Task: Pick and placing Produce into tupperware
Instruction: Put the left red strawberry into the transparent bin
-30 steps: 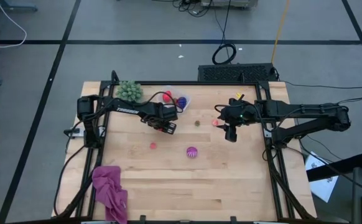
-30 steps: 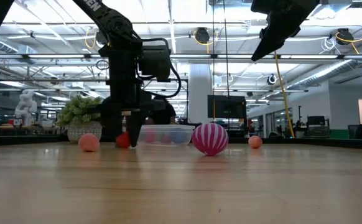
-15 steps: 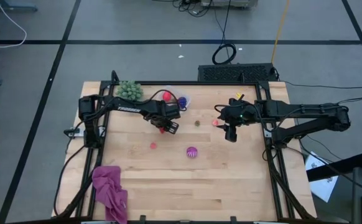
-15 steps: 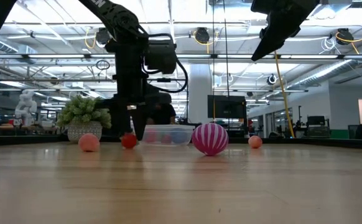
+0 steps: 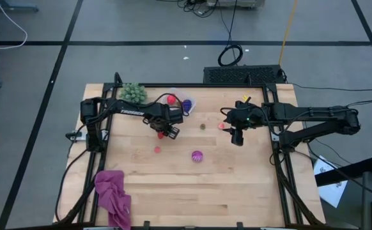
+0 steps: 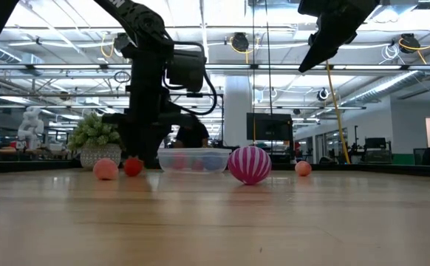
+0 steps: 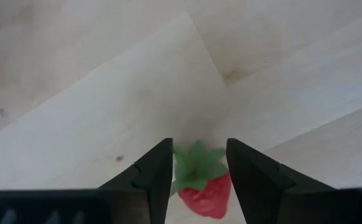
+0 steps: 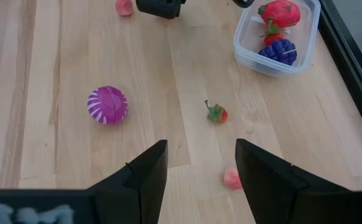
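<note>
A red toy strawberry [image 7: 204, 190] with green leaves lies on the table [image 5: 237, 185], also showing in the low view [image 6: 132, 166]. My left gripper [image 5: 166, 131] is open and low over it, with a finger on either side [image 7: 199, 152]. The clear tub [image 5: 180, 103] stands at the far side and holds a red [image 8: 282, 12] and a blue-purple piece [image 8: 278, 51]. A magenta-striped ball [image 5: 197, 156], two pink pieces [image 5: 157, 149] [image 5: 222, 126] and another small strawberry lie on the table. My right gripper [image 8: 199, 168] is open and empty, raised above the table's right half [image 5: 237, 138]. My left gripper has the strawberry between its two fingers [image 7: 159, 168], which come from above. The strawberry rests on the table. I cannot tell whether the fingers touch it.
A green bushy plant [image 5: 133, 93] stands at the far left beside the tub. A magenta cloth [image 5: 112, 195] lies at the near left corner. Bare wood lies along the near side of the table.
My left gripper has gone a little toward the table's left edge. The strawberry has moved the same way along the table and stays beneath the gripper.
</note>
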Action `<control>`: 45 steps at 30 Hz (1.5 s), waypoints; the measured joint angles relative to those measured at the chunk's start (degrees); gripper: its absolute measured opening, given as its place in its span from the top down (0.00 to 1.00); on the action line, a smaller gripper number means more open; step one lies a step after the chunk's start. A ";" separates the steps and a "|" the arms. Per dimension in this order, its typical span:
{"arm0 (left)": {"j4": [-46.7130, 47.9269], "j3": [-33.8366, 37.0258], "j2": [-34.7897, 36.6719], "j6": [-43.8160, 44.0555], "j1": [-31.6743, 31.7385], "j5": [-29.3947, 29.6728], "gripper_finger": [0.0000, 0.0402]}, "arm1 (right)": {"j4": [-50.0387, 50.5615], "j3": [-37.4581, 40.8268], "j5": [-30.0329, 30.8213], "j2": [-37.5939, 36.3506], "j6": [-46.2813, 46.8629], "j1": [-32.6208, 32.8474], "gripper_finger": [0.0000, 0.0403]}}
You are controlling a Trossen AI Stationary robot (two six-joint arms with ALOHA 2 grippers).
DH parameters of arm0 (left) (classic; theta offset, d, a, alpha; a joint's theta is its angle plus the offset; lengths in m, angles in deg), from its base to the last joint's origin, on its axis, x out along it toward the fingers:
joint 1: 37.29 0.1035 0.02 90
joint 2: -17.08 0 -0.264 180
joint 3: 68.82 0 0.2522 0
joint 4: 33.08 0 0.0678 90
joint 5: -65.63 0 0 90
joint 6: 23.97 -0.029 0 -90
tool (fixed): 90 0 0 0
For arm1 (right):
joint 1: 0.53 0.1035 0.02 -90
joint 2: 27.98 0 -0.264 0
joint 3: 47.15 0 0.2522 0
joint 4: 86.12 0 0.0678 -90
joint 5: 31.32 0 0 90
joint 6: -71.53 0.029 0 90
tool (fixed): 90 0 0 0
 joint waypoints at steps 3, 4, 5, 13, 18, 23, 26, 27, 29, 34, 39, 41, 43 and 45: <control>-0.38 -0.02 0.00 0.02 0.00 1.11 0.61 | 0.00 0.00 -0.01 0.00 0.00 -0.01 0.55; -0.45 -0.02 0.00 0.02 0.00 1.34 0.61 | 0.00 0.00 0.00 0.00 0.00 -0.01 0.55; -0.61 -0.02 0.00 0.02 0.00 1.38 0.61 | 0.00 0.00 0.00 0.00 0.00 -0.02 0.55; -0.66 -0.04 0.00 -1.52 0.00 1.42 0.61 | 0.00 0.00 0.00 0.00 0.00 0.00 0.55; -0.54 -0.04 0.02 -2.34 0.04 3.03 0.55 | 0.00 0.00 0.00 0.00 0.00 0.00 0.55; 1.37 -0.04 0.02 -1.44 -0.16 0.43 0.46 | 0.02 0.00 0.00 0.00 0.00 0.00 0.55; 4.95 -0.04 0.02 -0.44 -1.11 -1.24 0.42 | 0.02 0.00 0.00 0.00 0.00 0.00 0.55; 5.87 -0.04 0.02 0.08 -1.54 -1.59 0.42 | 0.02 0.00 0.00 0.00 0.00 0.00 0.55; 6.89 -0.04 0.02 1.18 -2.46 -1.66 0.40 | 0.01 0.00 -0.01 0.00 -0.01 0.00 0.55; 6.57 -0.04 0.07 2.05 -4.31 -1.66 0.38 | 0.01 0.00 0.00 0.00 -0.01 0.00 0.55; 5.62 -0.04 0.11 3.50 -4.91 -1.69 0.39 | 0.02 0.00 0.00 0.00 0.00 0.00 0.55; 5.64 -0.04 0.11 3.80 -5.30 -1.89 0.39 | 0.01 0.00 -0.01 0.00 0.00 0.00 0.55; 5.64 -0.04 0.11 4.04 -5.66 -2.66 0.39 | 0.01 0.00 0.00 0.00 0.00 0.00 0.55; 5.64 -0.04 0.11 4.77 -6.01 -3.24 0.39 | 0.00 0.00 0.00 0.00 0.00 0.00 0.55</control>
